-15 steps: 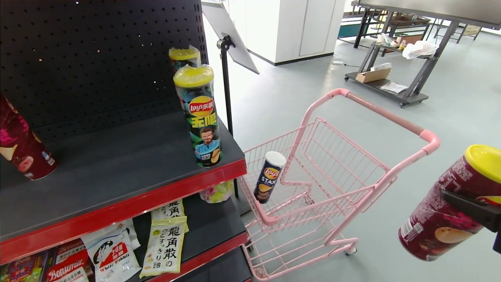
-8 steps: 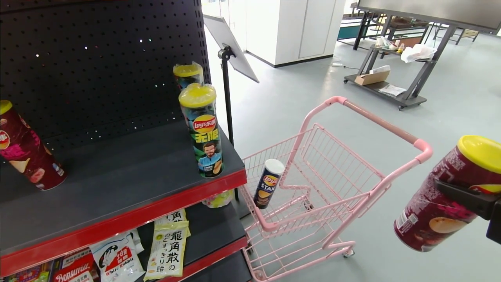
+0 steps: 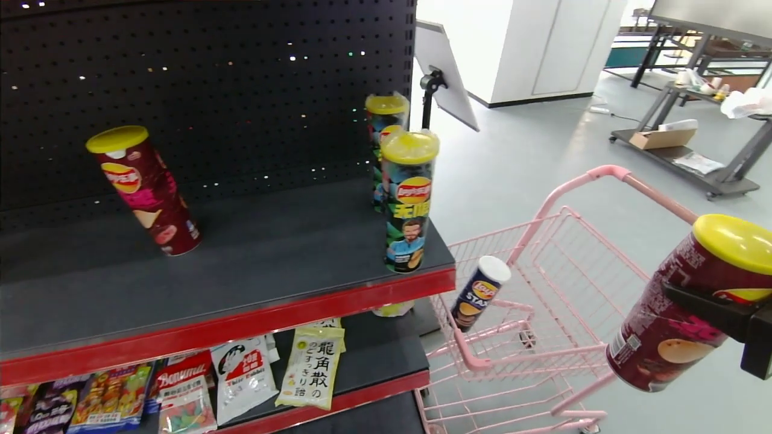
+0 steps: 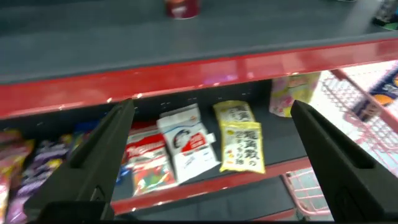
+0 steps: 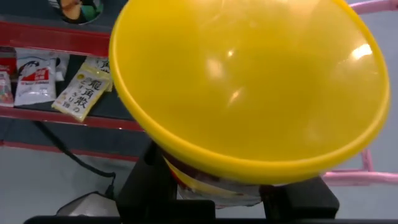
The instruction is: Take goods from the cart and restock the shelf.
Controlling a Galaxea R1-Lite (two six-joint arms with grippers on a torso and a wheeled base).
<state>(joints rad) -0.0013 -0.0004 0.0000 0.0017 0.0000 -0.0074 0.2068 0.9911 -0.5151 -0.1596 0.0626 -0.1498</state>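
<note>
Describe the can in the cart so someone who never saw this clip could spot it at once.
Find the pink wire cart right of the black shelf. In its basket, at the corner nearest the shelf, one can leans tilted. It is dark blue with a white lid, while the cans on the shelf and the maroon can in the right hand have yellow lids.

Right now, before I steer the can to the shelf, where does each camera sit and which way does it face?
Head view: on the head, looking forward and down at the top shelf and pink cart; the right gripper holds a maroon chip can on the right.
Left wrist view: on the left wrist, facing the lower shelf; the open left gripper frames the snack packets.
Right wrist view: on the right wrist, looking onto the held can's yellow lid.
Shared: all three show the yellow-green snack packet.
</note>
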